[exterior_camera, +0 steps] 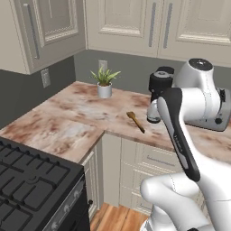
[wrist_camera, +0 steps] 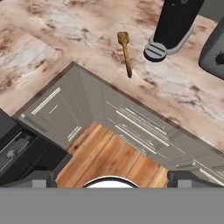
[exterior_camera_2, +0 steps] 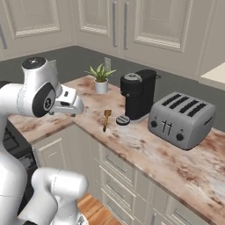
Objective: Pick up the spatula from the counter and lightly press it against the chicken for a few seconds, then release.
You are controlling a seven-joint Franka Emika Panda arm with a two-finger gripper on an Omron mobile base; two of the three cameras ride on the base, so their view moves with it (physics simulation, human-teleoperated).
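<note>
A slim brown wooden spatula is seen lying flat on the pink-veined marble countertop. It lies near the front edge, just left of a black coffee machine and apart from it. Its broader end is turned towards the far wall. A small green potted plant is set farther back, and a silver four-slot toaster stands to the right. The end effector is held spread wide and empty, seemingly above the wooden floor, short of the countertop.

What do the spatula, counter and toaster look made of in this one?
Spatula: probably wood, matte, going by its even honey-brown colour.
Counter: looks like polished stone, marble or granite, from the mottled pink-brown veining.
Toaster: seemingly brushed metal, grey with a soft sheen.
</note>
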